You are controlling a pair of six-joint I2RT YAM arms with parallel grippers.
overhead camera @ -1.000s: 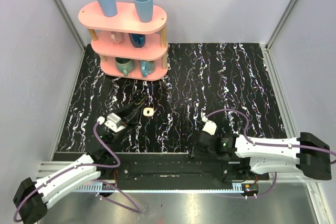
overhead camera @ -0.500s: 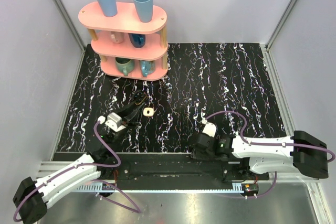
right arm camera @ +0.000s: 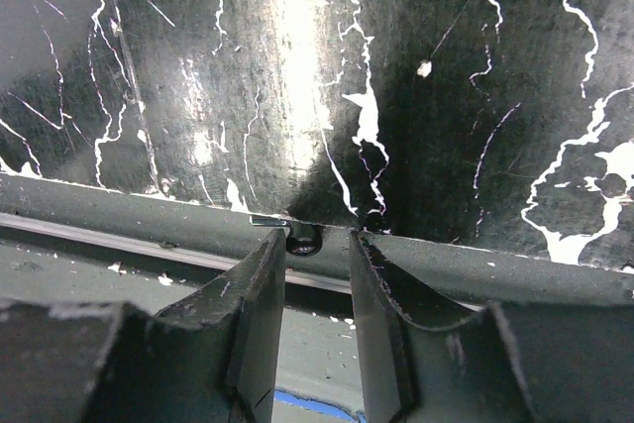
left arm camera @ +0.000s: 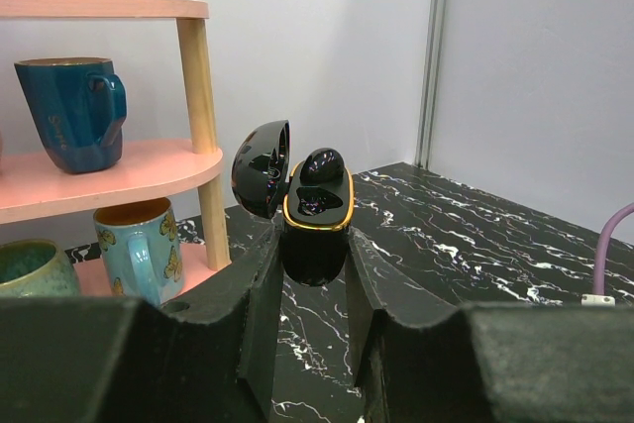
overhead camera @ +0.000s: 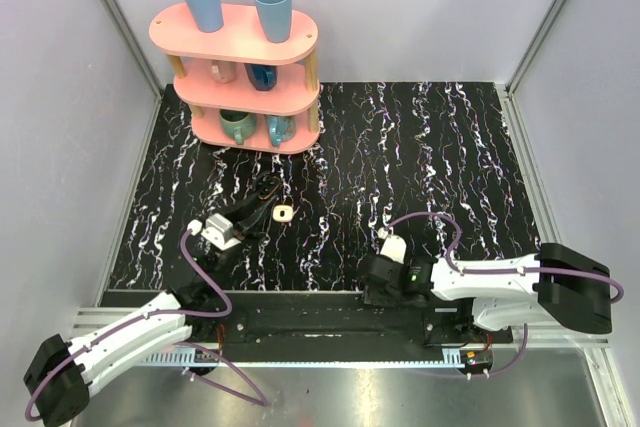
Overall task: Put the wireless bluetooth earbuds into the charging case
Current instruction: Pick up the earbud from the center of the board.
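Observation:
The charging case (left arm camera: 315, 235) is black with a gold rim and stands upright with its lid open. My left gripper (left arm camera: 312, 247) is shut on its lower body. A dark glossy rounded lump (left arm camera: 322, 165) sits in its tray. In the top view the case (overhead camera: 265, 189) is at the tips of the left gripper (overhead camera: 258, 209). A small cream-white squarish thing lies on the table just right of them. My right gripper (overhead camera: 370, 282) is low at the table's front edge, its jaws (right arm camera: 319, 240) apart and empty.
A pink three-tier shelf (overhead camera: 245, 57) stands at the back left with two blue cups on top and mugs below. The left wrist view shows a dark blue mug (left arm camera: 74, 111) and a light blue one (left arm camera: 139, 250). A metal rail (right arm camera: 149, 215) runs along the front edge.
My right arm has drawn back and to the left along the table's front edge. My left gripper and the case have hardly moved. The cream squarish thing lies where it was.

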